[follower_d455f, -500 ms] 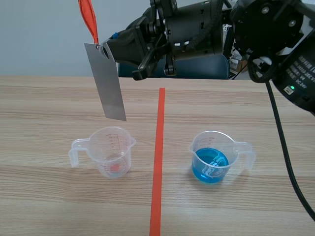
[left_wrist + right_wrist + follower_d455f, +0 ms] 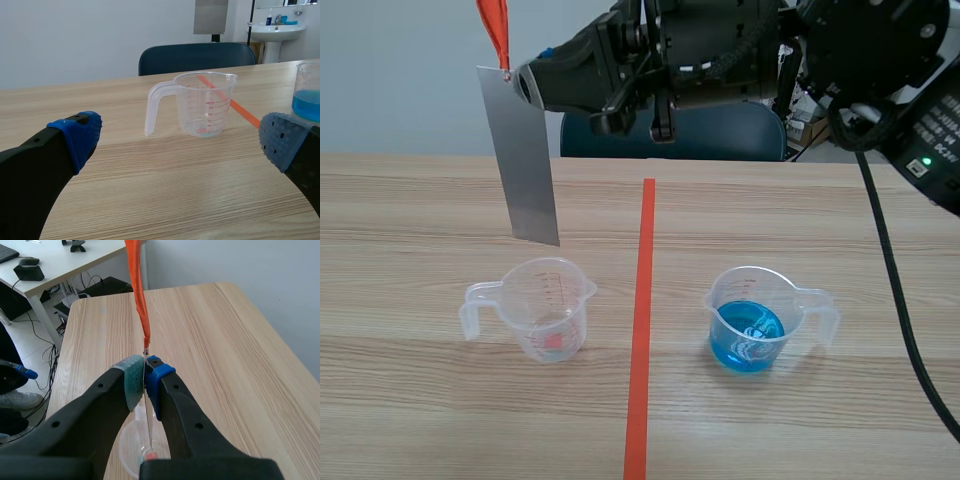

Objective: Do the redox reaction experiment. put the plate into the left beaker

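The right claw [image 2: 525, 85] pinches the top of the metal plate [image 2: 528, 170], which hangs above the rim of the empty left beaker [image 2: 548, 310], toward the table's [image 2: 420, 420] left edge. The left claw [image 2: 180, 140] is spread wide, with that beaker ahead of it.

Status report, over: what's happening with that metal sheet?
Right gripper shut on plate, hanging above left beaker, not yet in. Left gripper open, empty. Nothing between plate and beaker.

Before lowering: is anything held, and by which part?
Right gripper pinches the metal plate at its top edge, by the orange ribbon. Left gripper is open, holding nothing.
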Controlling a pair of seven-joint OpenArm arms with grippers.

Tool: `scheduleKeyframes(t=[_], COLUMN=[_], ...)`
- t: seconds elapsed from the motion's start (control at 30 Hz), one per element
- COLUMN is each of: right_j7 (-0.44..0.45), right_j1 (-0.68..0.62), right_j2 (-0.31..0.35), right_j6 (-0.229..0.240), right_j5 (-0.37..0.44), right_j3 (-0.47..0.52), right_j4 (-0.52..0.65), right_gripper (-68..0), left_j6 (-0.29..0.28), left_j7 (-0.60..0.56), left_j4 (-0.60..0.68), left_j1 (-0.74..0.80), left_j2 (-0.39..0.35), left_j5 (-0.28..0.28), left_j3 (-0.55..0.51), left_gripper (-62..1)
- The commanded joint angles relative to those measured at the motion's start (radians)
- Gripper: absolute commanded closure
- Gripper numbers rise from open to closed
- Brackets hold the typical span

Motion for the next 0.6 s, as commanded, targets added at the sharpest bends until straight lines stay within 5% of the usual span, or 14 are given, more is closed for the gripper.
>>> scheduleKeyframes(t=[0.0,0.57], right_j7=[0.014,0.026], right_j1=[0.028,0.027], right_j2=[-0.003,-0.006], right_j6=[0.008,0.008], right_j5=[0.017,-0.023], right_j3=[0.011,-0.032], right_j4=[0.018,0.018], right_gripper=[-0.6,-0.6], left_j6=[0.001,0.001], left_j7=[-0.017,-0.017], left_j4=[0.015,0.015], left_j1=[-0.002,-0.002], left_j2=[-0.001,0.0], left_j5=[-0.006,-0.006], left_j3=[-0.006,-0.006], left_gripper=[-62.3,-62.3])
